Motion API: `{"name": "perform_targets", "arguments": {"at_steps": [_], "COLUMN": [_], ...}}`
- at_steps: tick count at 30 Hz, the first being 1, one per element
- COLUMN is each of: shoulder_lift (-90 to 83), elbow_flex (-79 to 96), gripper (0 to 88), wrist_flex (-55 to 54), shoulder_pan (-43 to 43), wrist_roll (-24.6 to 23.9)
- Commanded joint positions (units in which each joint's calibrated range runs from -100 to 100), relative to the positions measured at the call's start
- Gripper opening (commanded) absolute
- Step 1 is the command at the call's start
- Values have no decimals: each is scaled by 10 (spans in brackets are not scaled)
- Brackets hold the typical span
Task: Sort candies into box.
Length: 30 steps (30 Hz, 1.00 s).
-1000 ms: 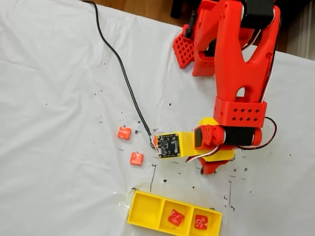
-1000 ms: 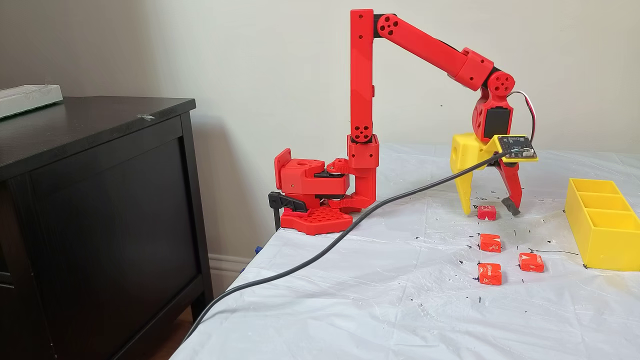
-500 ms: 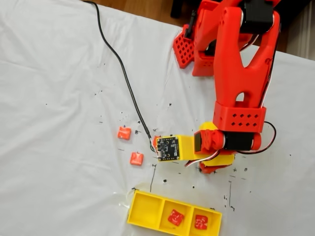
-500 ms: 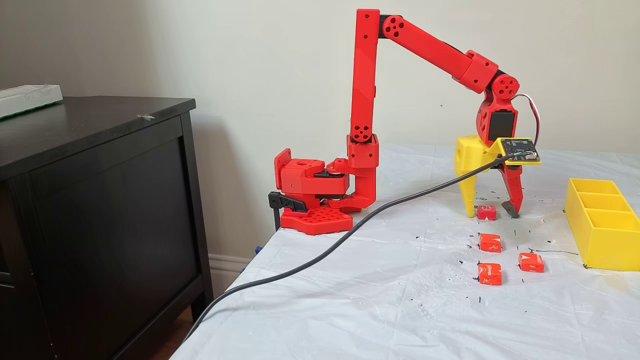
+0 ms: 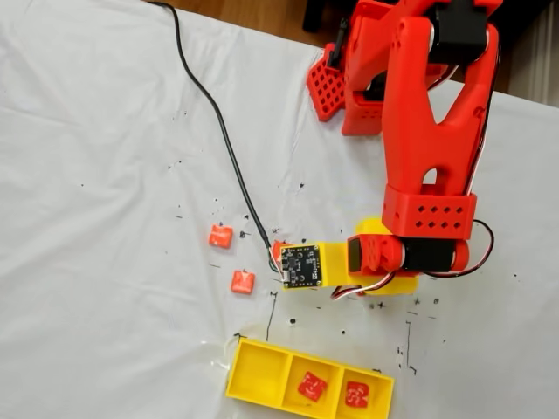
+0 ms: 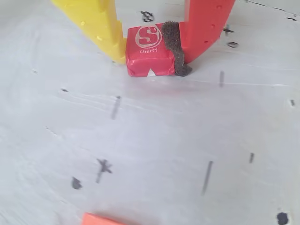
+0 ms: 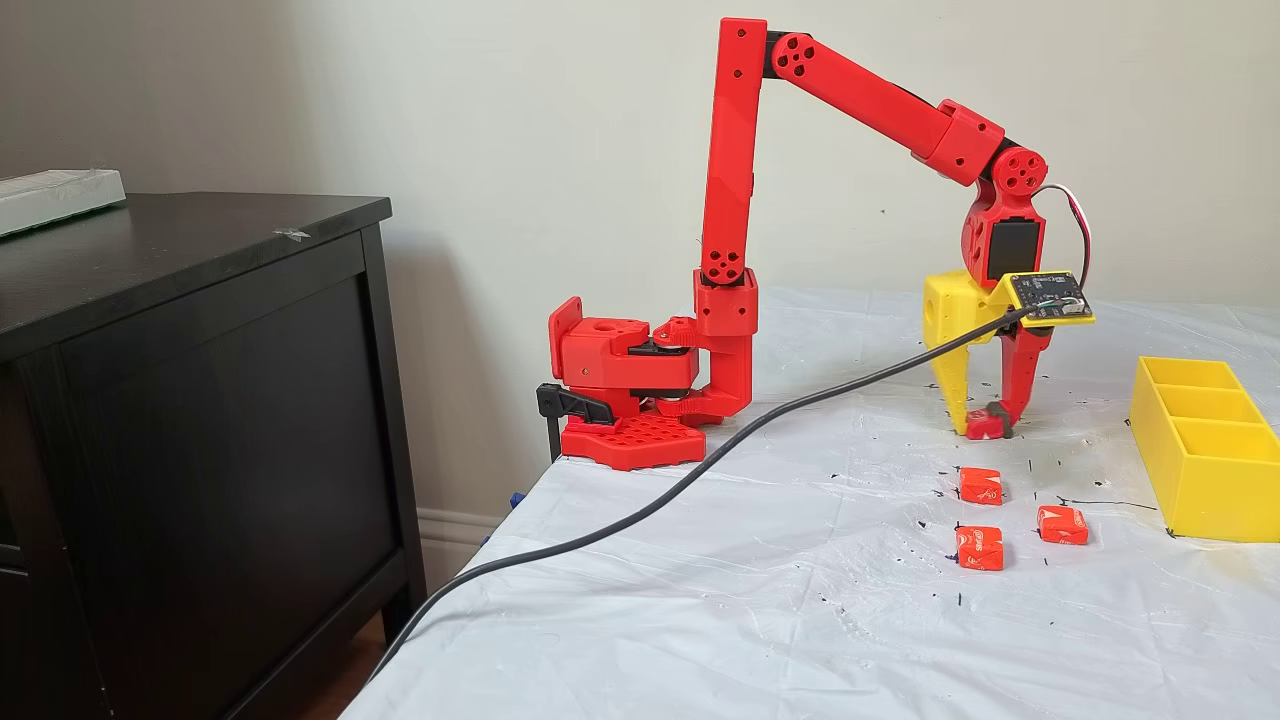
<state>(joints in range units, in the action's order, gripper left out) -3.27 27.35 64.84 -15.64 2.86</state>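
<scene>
A: What does the gripper (image 6: 149, 58) hold?

B: Its yellow finger (image 6: 96, 23) and red finger (image 6: 204, 23) press against opposite sides of a cherry candy (image 6: 149, 51). The red finger's dark foam pad (image 6: 174, 44) touches the wrapper, and the candy rests on the white table cover (image 6: 150, 140).

A: How does the side fixed view show this?

B: The gripper (image 7: 985, 420) points down at the table with the candy (image 7: 982, 424) between its tips, both at the surface.

A: Where are the other candies?

B: In that view three lie loose nearer the camera: one (image 7: 981, 485) just in front of the gripper, one (image 7: 981, 548) closer still, one (image 7: 1062, 524) toward the box (image 7: 1200, 470). In the fixed view from above, two candies (image 5: 312, 386) (image 5: 356, 394) sit in the middle and right compartments of the box (image 5: 253, 371); the left compartment holds none.

A: And beyond that?

B: The red arm (image 7: 860, 95) reaches over from its base (image 7: 625, 365), clamped at the table's far edge. A black cable (image 7: 700, 470) runs from the small circuit board (image 7: 1045, 292) on the gripper across the cover. A dark cabinet (image 7: 190, 400) stands at left.
</scene>
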Motion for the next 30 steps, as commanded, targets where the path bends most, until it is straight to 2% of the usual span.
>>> {"name": "perform_targets", "arguments": {"at_steps": [1,10,20,30], "shoulder_lift": [-102,-110,83,206], "elbow_flex": [-94,-299,-590,-734], "gripper": [2,2,2,1], "wrist_flex": [70,131,165,159], "shoulder_pan": [18,103,183,205], "wrist_roll": [8,36,54,60]}}
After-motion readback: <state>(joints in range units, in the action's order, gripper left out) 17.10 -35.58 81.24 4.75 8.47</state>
